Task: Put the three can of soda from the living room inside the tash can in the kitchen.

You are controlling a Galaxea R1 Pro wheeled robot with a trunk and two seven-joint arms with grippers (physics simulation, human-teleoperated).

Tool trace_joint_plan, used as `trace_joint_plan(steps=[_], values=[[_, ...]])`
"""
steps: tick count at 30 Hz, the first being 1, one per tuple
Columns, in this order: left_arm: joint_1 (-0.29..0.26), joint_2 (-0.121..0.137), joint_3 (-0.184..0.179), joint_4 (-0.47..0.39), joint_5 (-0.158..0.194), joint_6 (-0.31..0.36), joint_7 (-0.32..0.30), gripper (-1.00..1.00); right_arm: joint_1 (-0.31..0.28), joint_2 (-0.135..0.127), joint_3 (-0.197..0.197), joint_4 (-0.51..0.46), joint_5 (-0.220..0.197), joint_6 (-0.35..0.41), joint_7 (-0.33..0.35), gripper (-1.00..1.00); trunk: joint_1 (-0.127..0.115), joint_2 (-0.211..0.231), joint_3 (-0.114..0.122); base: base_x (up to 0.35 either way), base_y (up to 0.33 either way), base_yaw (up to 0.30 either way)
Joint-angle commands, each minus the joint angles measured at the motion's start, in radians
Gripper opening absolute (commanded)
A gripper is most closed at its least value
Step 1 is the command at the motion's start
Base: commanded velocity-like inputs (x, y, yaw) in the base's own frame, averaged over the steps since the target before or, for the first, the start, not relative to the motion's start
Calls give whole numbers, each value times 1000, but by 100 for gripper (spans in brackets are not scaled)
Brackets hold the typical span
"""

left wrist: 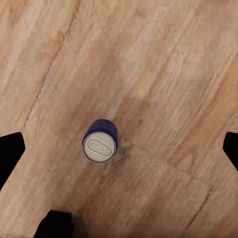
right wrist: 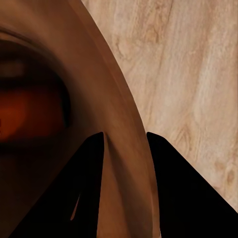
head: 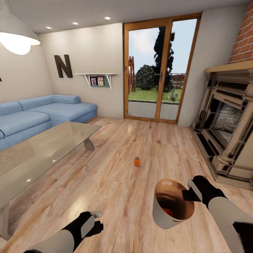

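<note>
Living room scene, robot standing on the warm orange-brown plank floor [head: 147, 151]. The right gripper [right wrist: 125, 148] holds the small round tapered bucket, light grey outside and glossy brown inside [head: 173, 203], by its rim: in the right wrist view one black finger [right wrist: 74, 198] lies inside the wall and the other outside it, both closed against the wall between them. In the head view the bucket hangs tilted at the end of the right arm, above the floor, its mouth turned up and toward the camera; a reddish shape lies at its bottom, too dim to identify.

The left gripper [left wrist: 119, 144] points down at the floor with its fingers spread wide and nothing between them but air. In the left wrist view, the small blue cylindrical soda can with a silvery top [left wrist: 100, 143] stands upright on the planks below the gap, touching neither finger. In the head view its silvery top [head: 97, 213] shows just beside the left gripper [head: 89, 225].

The small orange soda can with a silvery top [head: 136, 161] stands upright on the open floor, well apart from both grippers, between the glass-topped low table [head: 42, 151] and the fireplace with a red brick chimney [head: 228, 130]. A blue sofa [head: 38, 116] sits behind the table's far edge; wood-framed glass doors [head: 158, 70] close the far wall.
</note>
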State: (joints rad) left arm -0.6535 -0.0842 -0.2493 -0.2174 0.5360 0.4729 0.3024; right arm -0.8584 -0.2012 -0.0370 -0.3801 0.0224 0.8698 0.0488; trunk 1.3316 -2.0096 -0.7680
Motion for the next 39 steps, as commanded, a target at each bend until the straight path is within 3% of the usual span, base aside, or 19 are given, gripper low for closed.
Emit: trace_joint_plan(steps=[1, 5, 15, 33, 39], values=[[4, 0, 0, 1, 0, 0, 0, 100, -1, 0, -3, 0, -18, 0, 5, -100, 4, -7, -3, 0, 0, 0], [20, 5, 4, 2, 2, 0, -3, 100, -1, 0, -3, 0, -17, 0, 4, -100, 19, -35, -16, 0, 0, 0], [28, 10, 6, 2, 0, -2, -96, 100, -1, 0, -3, 0, -17, 0, 3, -100, 50, -91, -41, 0, 0, 0], [29, 11, 6, 3, -1, -35, -106, 100, -1, 0, -3, -1, -18, 0, 5, -100, 111, -203, -91, 0, 0, 0], [30, 15, 6, 4, -2, -35, -107, 100, -1, 0, -3, -1, -18, 0, 5, -100, 111, -203, -91, 0, 0, 0]])
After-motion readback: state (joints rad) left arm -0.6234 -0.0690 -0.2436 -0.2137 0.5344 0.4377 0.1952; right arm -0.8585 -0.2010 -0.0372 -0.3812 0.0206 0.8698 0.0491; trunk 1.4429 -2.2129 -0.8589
